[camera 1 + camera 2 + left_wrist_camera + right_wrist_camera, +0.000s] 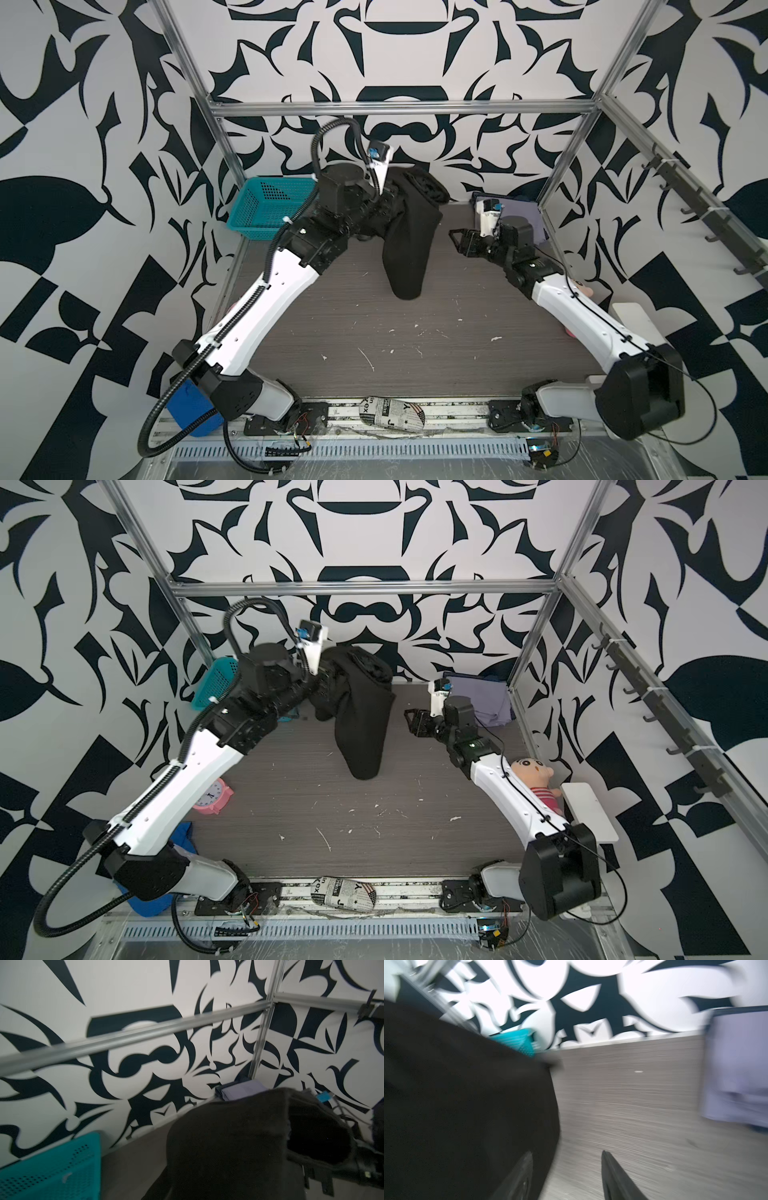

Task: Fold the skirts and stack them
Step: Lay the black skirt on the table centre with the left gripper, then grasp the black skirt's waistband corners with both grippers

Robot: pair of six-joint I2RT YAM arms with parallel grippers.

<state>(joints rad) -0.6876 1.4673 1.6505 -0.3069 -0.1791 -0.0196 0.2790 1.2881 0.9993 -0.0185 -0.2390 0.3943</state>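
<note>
Because the black skirt (409,245) hangs limp near the back edge of the surface (353,324), lower end touching down, it should handle soft and floppy; the left gripper (387,198) clamps its upper edge, and the right gripper (458,240), partly spread and empty, could take the free corner.

Black skirt (409,245) hangs limp, low end touching the table (415,353); lavender skirt (484,696) lies folded atop denim skirt (218,1090) in the table's far-right corner.
</note>
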